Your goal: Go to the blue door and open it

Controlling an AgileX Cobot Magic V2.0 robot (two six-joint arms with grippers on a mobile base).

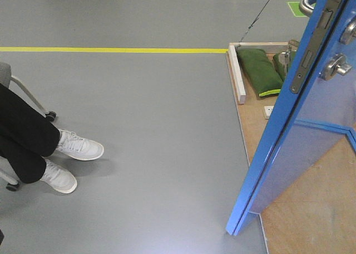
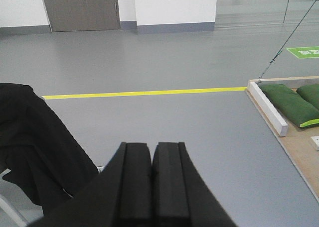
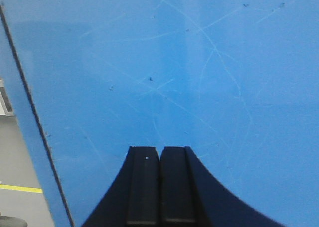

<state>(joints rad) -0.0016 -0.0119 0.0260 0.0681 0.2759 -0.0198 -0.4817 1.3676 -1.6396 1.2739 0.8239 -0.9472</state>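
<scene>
Along the right side of the front view, the tall glossy bright-blue door panel (image 1: 297,156) stands ajar, its narrow edge with the grey metal latch plate (image 1: 309,52) turned toward the camera and a silver lever handle (image 1: 335,67) on its face. Filling the right wrist view, the scratched panel sits close ahead of the right gripper (image 3: 160,155), whose black fingers are pressed together on nothing; contact with the door cannot be told. The left gripper (image 2: 152,148), likewise closed and empty, points at bare grey floor. Below the door lies a plywood base (image 1: 253,126) with green sandbags (image 1: 258,70); a yellow floor line (image 1: 111,49) crosses the upper left. The opening step looks underway; next, the right arm would need to press the panel and follow its swing.
</scene>
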